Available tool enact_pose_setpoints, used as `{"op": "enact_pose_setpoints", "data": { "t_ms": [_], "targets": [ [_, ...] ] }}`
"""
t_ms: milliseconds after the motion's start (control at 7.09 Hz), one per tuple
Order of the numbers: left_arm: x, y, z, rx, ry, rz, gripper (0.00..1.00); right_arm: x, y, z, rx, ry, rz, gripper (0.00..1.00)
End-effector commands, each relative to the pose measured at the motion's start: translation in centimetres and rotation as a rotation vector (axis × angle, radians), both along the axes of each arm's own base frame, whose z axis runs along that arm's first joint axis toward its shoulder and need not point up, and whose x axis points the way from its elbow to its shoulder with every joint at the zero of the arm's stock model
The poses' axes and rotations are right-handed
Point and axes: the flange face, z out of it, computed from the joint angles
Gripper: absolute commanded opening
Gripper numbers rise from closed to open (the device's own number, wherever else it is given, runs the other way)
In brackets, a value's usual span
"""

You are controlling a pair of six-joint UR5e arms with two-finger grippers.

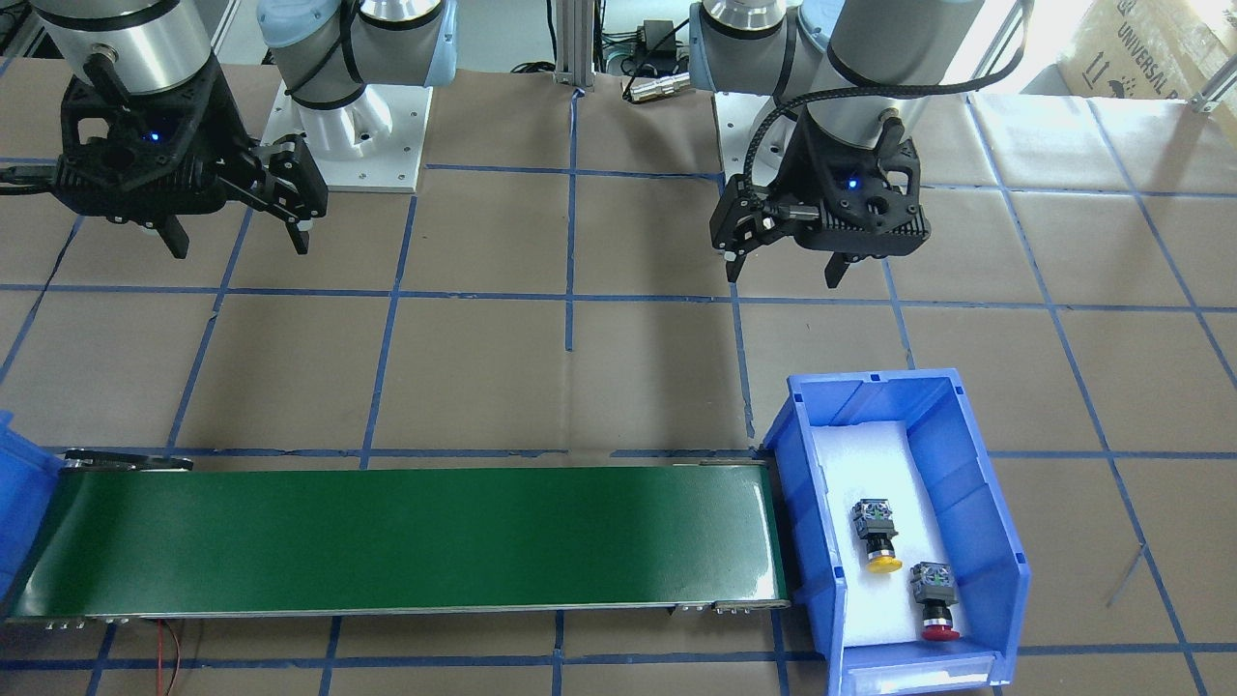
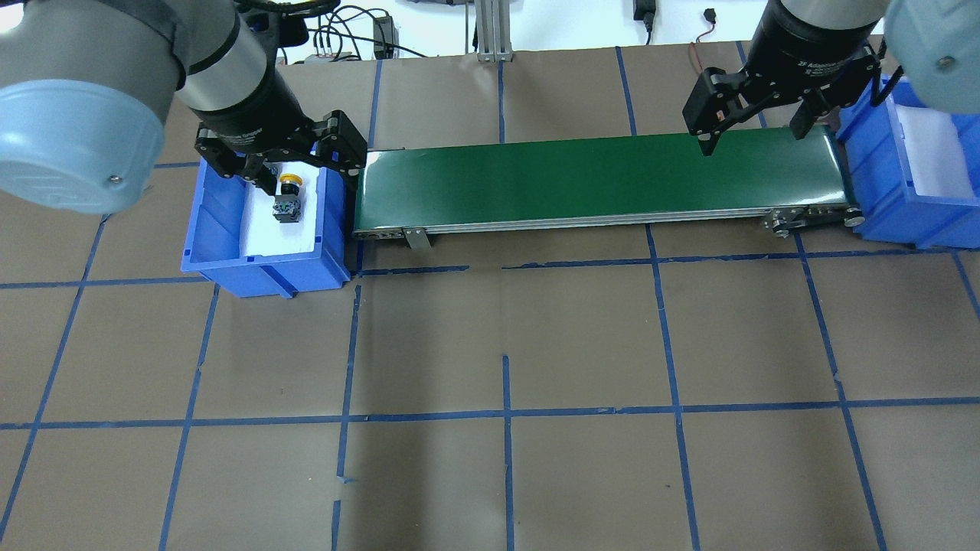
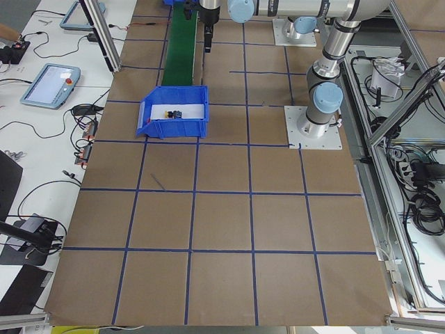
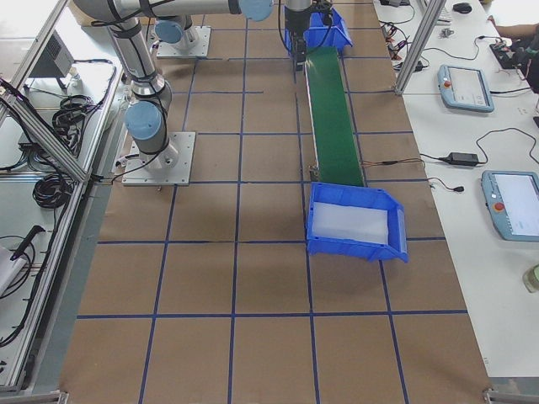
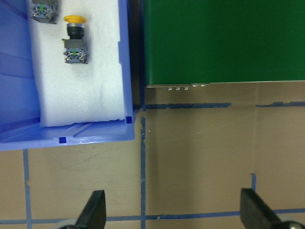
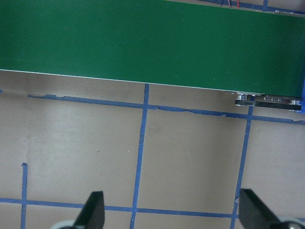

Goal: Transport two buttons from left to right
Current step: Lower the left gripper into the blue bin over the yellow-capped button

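Nearest, a blue bin [image 1: 976, 464] lined with white foam holds both buttons on their sides, apart from each other: the yellow button [image 1: 877, 537] and the red button [image 1: 935, 601]. The foam probably stops them rolling. The bin sits right against the end of a long green conveyor belt [image 1: 406, 536], so its wall is the edge any lift must clear; the belt offers open room. Farther back, above the brown worktop [image 1: 580, 387], the left hand [image 1: 785, 269] and right hand [image 1: 240, 244] hang released, fingers spread, grasping nothing.

yellow button [image 1: 877, 538] | red button [image 1: 934, 601] | both lying on sides, apart, caps matching direction, in blue bin [image 1: 969, 491]
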Motion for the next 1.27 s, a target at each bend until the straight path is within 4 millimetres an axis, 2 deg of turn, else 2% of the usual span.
{"op": "enact_pose_setpoints", "data": {
  "t_ms": [0, 141, 282, 564, 706, 847, 988, 1129],
  "targets": [
    [-0.9, -1.0, -0.9, 0.005, 0.001, -0.011, 1.00, 0.1, 0.2, -0.1, 0.015, -0.010, 0.007, 1.00],
    [-0.2, -1.6, -0.8, 0.002, 0.000, -0.029, 1.00, 0.2, 0.8, -0.7, 0.083, -0.017, 0.009, 1.00],
    [2.2, -2.4, -0.8, -0.001, 0.002, -0.040, 1.00, 0.2, 1.2, -0.3, 0.081, -0.019, 0.008, 1.00],
    [9.0, -4.2, -1.2, 0.002, 0.020, 0.030, 1.00, 0.4, 1.3, -0.1, 0.073, -0.043, 0.009, 1.00],
    [11.5, -5.3, -2.0, -0.013, 0.005, -0.074, 1.00, 0.4, 1.1, -0.2, 0.065, -0.040, 0.009, 1.00],
    [13.1, -7.0, -3.6, -0.044, -0.005, -0.097, 1.00, 0.4, 1.2, 0.0, 0.059, -0.037, 0.004, 1.00],
    [15.5, -9.3, -5.5, -0.052, -0.001, -0.057, 1.00, 0.4, 1.1, 0.1, 0.053, -0.037, 0.004, 1.00],
    [16.9, -11.3, -7.9, -0.061, 0.002, -0.031, 1.00, 0.4, 1.1, 0.1, 0.050, -0.037, 0.004, 1.00]
  ]
}}
